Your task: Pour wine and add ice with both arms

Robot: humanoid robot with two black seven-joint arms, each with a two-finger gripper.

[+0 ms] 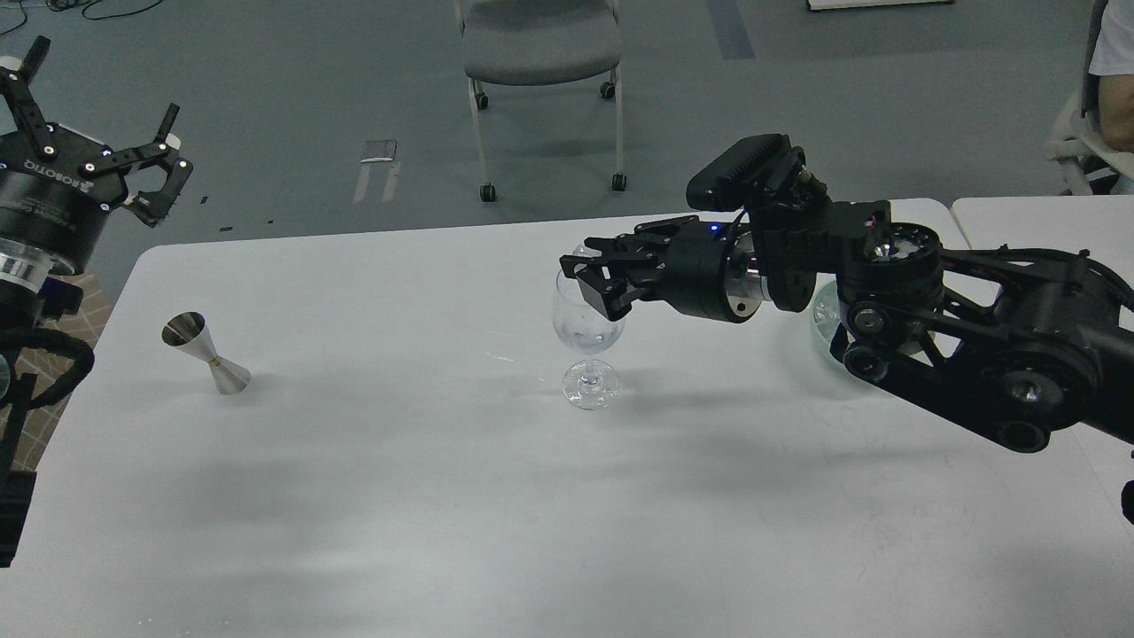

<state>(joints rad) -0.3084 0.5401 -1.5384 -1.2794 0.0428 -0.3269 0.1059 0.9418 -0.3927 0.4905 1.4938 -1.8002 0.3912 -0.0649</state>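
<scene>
A clear wine glass stands at the table's middle, with a little clear wine and ice at the bottom of its bowl. My right gripper reaches in from the right and hovers at the glass's rim, its jaws partly open. A pale bowl of ice sits at the right, mostly hidden behind my right arm. My left gripper is raised at the far left, off the table's edge, open and empty.
A steel jigger stands tilted on the left part of the white table. A grey wheeled chair stands beyond the far edge. A second table and a seated person are at the right.
</scene>
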